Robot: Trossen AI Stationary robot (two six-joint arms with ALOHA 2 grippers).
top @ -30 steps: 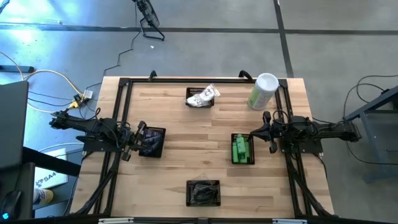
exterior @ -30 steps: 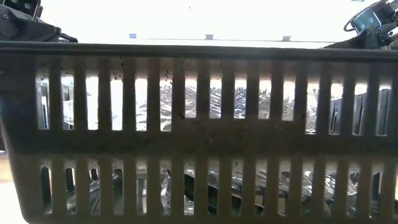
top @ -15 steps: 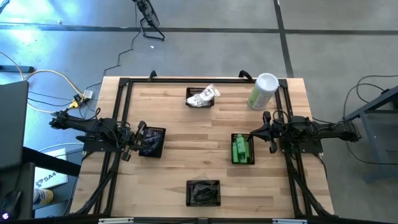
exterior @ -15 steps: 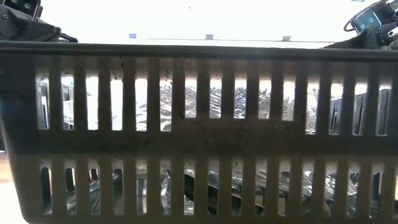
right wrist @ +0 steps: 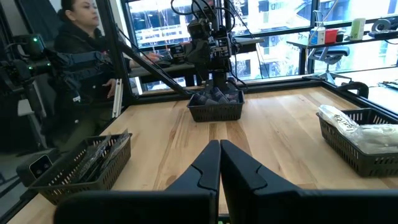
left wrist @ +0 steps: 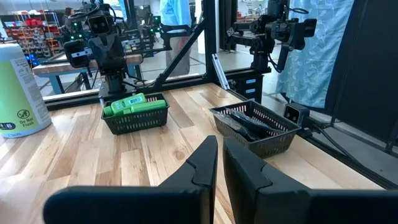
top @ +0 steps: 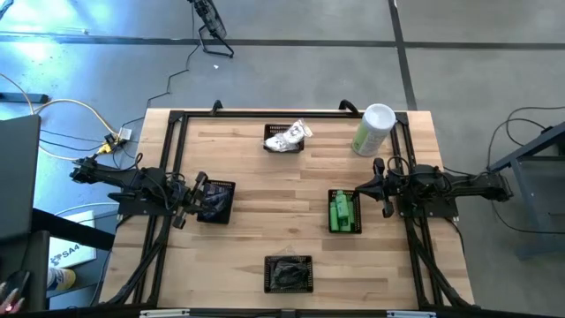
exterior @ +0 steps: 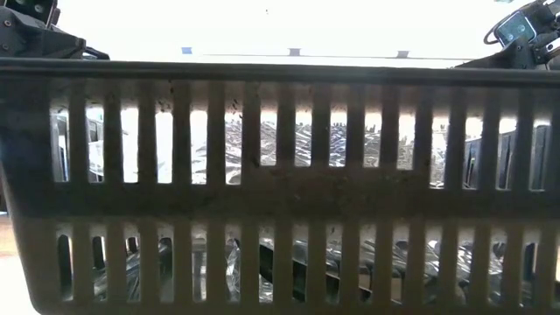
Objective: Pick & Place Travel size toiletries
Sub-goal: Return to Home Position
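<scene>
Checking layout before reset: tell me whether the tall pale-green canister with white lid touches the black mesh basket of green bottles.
Apart. The high view shows bare tabletop between the canister and the basket.

Canister [left wrist: 18, 87] label — "Do Not Flush" legible in the left wrist view.

Low view: blown-out white glare behind the backlit black bin [exterior: 280, 201]; even light on the table [top: 265, 221]
</scene>
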